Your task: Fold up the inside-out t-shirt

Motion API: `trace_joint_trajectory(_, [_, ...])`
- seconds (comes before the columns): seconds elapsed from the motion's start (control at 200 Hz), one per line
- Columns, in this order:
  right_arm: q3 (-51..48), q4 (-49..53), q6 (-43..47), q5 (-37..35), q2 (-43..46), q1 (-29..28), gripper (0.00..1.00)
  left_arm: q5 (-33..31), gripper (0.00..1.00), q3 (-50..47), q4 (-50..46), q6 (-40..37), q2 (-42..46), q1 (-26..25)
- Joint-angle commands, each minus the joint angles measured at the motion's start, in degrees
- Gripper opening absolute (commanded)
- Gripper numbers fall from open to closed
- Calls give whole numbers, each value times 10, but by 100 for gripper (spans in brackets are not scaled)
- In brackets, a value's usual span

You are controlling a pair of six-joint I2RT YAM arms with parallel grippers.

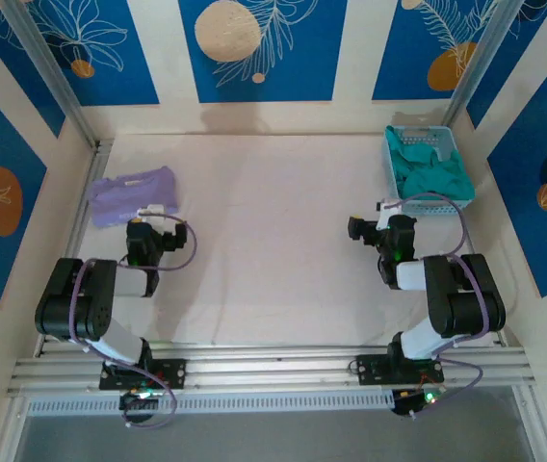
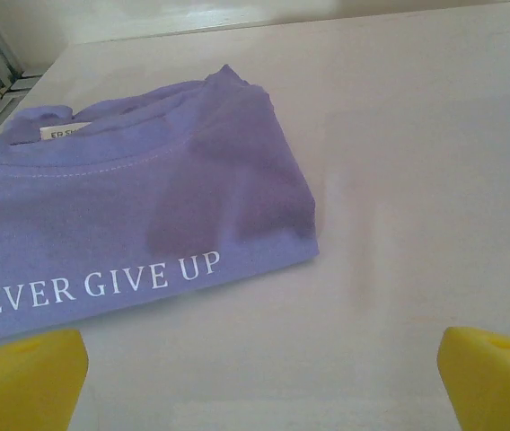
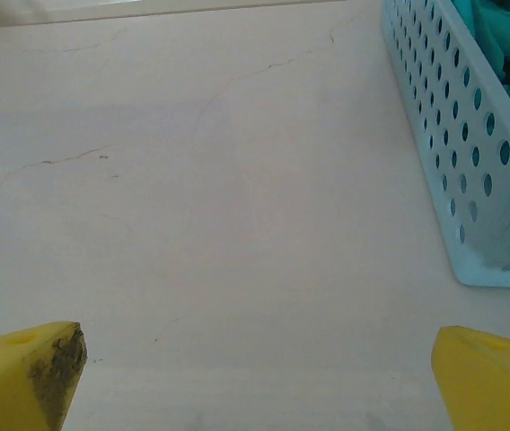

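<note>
- My right gripper (image 3: 258,382) stands with its yellow fingers spread wide and nothing between them, low over the bare table (image 1: 273,212)
- My left gripper (image 2: 259,382) is just as wide and just as empty, facing the folded lavender shirt (image 2: 147,215) at the far left, which is not my job
- The teal inside-out t-shirt (image 1: 432,171) lies crumpled in the pale blue perforated basket (image 1: 428,200) at the far right of the table, not yet taken out
- From my right wrist the basket wall sits just ahead and to the right, with teal cloth (image 3: 506,36) showing above its rim
- So the shirt lies forward and rightward of my right gripper, near it, and well apart from my left, across the whole table
- Bunched like that, the shirt shows me no long axis; the basket's long side runs away from my bases
- I judge the reach belongs to my right arm: up over the near rim, then down into the cloth
</note>
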State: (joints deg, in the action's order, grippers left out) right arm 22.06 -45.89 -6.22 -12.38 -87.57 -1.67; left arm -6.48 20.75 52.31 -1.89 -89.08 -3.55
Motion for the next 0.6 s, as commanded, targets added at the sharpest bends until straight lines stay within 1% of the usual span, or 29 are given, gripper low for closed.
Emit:
trace_joint_trajectory(0.0, [9, -23, -7, 7, 3, 3, 99, -6, 100, 1, 19, 6, -1, -4])
trace_joint_trajectory(0.595, [10, -21, -7, 10, 3, 5, 99, -6, 100, 2, 17, 6, -1, -4])
